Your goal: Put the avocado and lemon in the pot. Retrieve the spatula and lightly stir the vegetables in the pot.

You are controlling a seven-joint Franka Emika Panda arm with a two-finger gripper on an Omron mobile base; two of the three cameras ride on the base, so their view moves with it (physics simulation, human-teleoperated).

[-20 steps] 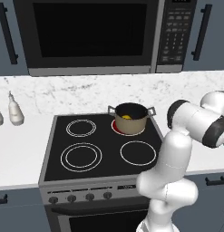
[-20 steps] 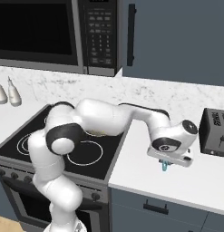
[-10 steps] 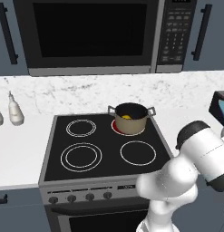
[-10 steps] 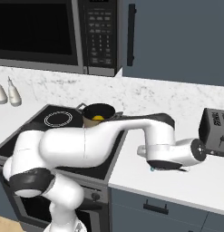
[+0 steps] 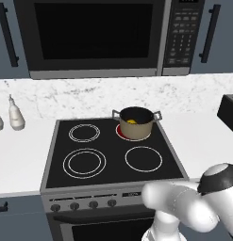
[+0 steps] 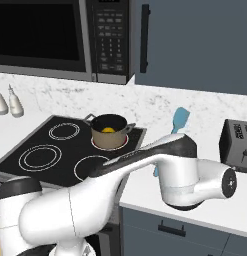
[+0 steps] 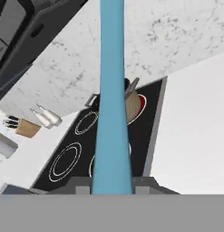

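- A flat white counter (image 5: pixel 198 136) is seen on both sides of a black glass stove (image 5: pixel 108 155), whose top is marked with white rings; a marbled white wall is set behind it.
- A dark microwave (image 5: pixel 94 37) with a matte grey lower trim is mounted above the stove, between slate-blue cabinets (image 6: pixel 195 45) with long dark handles.
- A boxy dark toaster (image 6: pixel 237 146) is placed on the counter, well to the right of the stove.
- The pot (image 5: pixel 135 123), round, tan-brown and dark inside, with two small grey side handles, is set upright on the stove's back right ring, which glows red.
- The spatula (image 6: pixel 179 121), slim, smooth and light blue, is held off the counter to the right of the stove; its flat blade is raised above the arm's dark joint and its long axis is close to upright, tilted slightly.
- In the hand view the spatula's straight handle (image 7: pixel 112 113) runs lengthwise from the gripper (image 7: pixel 112 186) up across the picture, and the pot is partly covered by it.
- The gripper's jaws are clamped narrowly on the handle's near end.
- Two small pale bottles (image 5: pixel 15 115) are stood at the wall, left of the stove.
- The lemon (image 5: pixel 131 122), small, rounded and bright yellow, is lying inside the pot.
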